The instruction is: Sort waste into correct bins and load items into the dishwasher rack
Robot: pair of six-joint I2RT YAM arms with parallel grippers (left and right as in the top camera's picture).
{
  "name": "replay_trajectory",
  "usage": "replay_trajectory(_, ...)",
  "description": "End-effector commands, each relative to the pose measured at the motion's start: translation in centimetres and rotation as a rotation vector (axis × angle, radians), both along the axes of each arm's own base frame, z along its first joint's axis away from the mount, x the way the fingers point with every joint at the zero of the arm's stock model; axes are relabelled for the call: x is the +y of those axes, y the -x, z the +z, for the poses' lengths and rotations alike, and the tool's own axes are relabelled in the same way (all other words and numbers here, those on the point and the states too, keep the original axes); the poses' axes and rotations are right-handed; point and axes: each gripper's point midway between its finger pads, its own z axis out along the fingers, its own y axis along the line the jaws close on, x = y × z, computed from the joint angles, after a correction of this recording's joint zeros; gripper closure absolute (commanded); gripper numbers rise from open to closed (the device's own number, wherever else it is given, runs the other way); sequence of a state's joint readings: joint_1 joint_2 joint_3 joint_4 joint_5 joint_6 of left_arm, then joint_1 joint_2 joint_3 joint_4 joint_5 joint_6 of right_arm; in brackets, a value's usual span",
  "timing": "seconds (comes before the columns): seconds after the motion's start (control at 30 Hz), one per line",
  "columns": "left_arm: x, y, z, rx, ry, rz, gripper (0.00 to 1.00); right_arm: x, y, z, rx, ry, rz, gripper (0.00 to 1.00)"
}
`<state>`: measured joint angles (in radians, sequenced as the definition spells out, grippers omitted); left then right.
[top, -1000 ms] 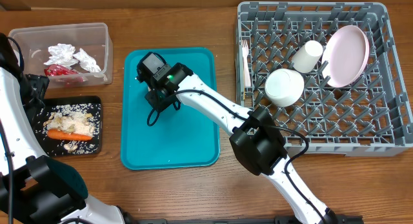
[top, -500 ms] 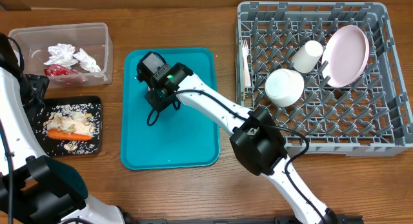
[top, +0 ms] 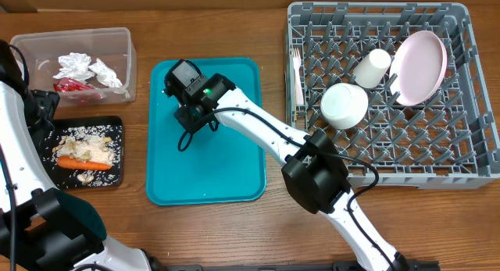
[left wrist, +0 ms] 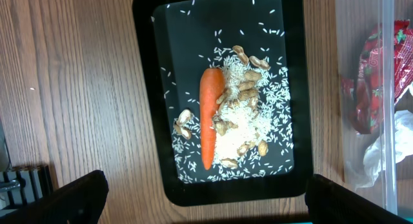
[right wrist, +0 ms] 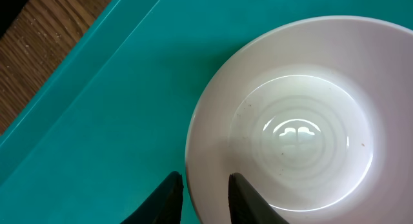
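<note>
Bowl [right wrist: 293, 127] sits on the teal tray [top: 234, 177], its rim at six o'clock between the right gripper's [right wrist: 205, 197] fingers. Left gripper [left wrist: 206, 192] hangs with jaws spread wide above the black tray [left wrist: 148, 95] holding carrot [left wrist: 210, 114] and rice [left wrist: 242, 130].

overhead top-down, wrist views close, downward

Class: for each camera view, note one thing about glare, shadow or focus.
Right wrist: bright lamp glare in the white bowl, pincer tips dark and soft. Left wrist: black tray reflects dully, rice sharp. Overhead: evenly lit, soft shadow beside the teal tray.
</note>
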<state>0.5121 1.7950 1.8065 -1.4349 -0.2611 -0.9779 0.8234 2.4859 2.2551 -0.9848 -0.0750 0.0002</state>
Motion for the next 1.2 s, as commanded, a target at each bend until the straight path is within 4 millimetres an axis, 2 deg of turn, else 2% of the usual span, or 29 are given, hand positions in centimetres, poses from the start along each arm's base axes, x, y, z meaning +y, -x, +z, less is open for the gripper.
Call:
replay_trajectory(0.0,-0.2,0.1,0.4,-0.018,-0.006,0.017,0.00,0.4,-0.7,4.0,-0.053,-0.063,-0.004,0.73)
replay_trajectory(0.17,-0.2,0.1,0.4,-0.018,-0.006,0.016,0.00,0.2,-0.5,2.8,-0.032,-0.041,-0.004,0.73)
replay_trajectory(0.37,-0.2,0.1,0.4,-0.018,-0.006,0.016,0.00,0.3,-0.6,2.9,-0.035,-0.044,-0.003,0.73)
replay_trajectory(0.43,-0.2,0.1,0.4,-0.018,-0.006,0.016,0.00,0.2,-0.5,2.9,-0.034,-0.044,-0.003,0.79)
replay_trajectory(0.53,-0.2,0.1,0.4,-0.018,-0.006,0.016,0.00,0.2,-0.6,2.9,-0.034,-0.044,-0.003,0.83)
replay_trajectory(0.73,-0.2,0.1,0.5,-0.018,-0.006,0.016,0.00,0.2,-0.4,2.9,-0.030,-0.040,-0.003,0.83)
replay_trajectory(0.77,-0.2,0.1,0.5,-0.018,-0.006,0.016,0.00,0.2,-0.4,2.9,-0.029,-0.040,-0.002,0.84)
replay_trajectory(0.87,-0.2,0.1,0.5,-0.018,-0.006,0.016,0.00,0.2,-0.3,3.0,-0.026,-0.045,-0.002,0.96)
replay_trajectory(0.97,-0.2,0.1,0.5,-0.018,-0.006,0.016,0.00,0.7,0.1,4.0,-0.009,-0.080,0.008,0.96)
replay_trajectory(1.17,-0.2,0.1,0.4,-0.018,-0.006,0.016,0.00,1.1,-0.2,9.3,-0.042,-0.182,-0.017,0.96)
